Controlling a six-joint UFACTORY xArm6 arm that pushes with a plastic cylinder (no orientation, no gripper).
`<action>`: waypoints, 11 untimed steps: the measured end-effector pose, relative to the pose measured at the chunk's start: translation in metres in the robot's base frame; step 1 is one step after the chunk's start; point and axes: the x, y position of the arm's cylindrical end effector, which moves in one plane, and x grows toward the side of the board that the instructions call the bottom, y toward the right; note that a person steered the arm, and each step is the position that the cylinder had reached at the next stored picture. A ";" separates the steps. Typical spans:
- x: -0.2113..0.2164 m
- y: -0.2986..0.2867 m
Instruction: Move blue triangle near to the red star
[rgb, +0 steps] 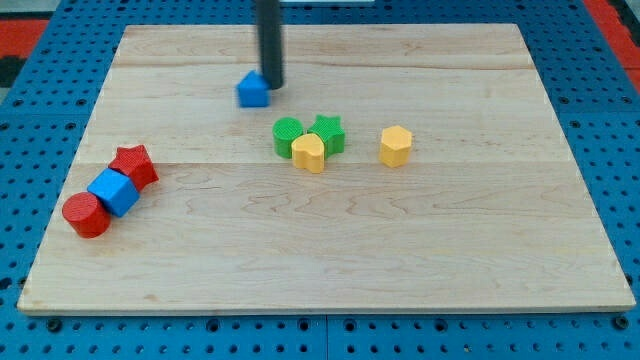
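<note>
Your arm carried no claw, only the dark rod, so nothing was gripped or held. My tip (273, 86) stood touching the blue triangle (253, 90) on that block's right, near the view's top of the wooden board (420, 250). The red star (133, 164) lay well apart, toward the view's lower left, touching a blue cube (113, 191) with a red cylinder (85, 215) beyond it. Judgement: you needed to push from the triangle's upper-right side, keeping the line aimed at the star and left of the green cylinder (287, 136). You should have slowed near the star to avoid scattering that cluster.
</note>
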 end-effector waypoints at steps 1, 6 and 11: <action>0.021 -0.043; 0.077 -0.075; 0.025 -0.058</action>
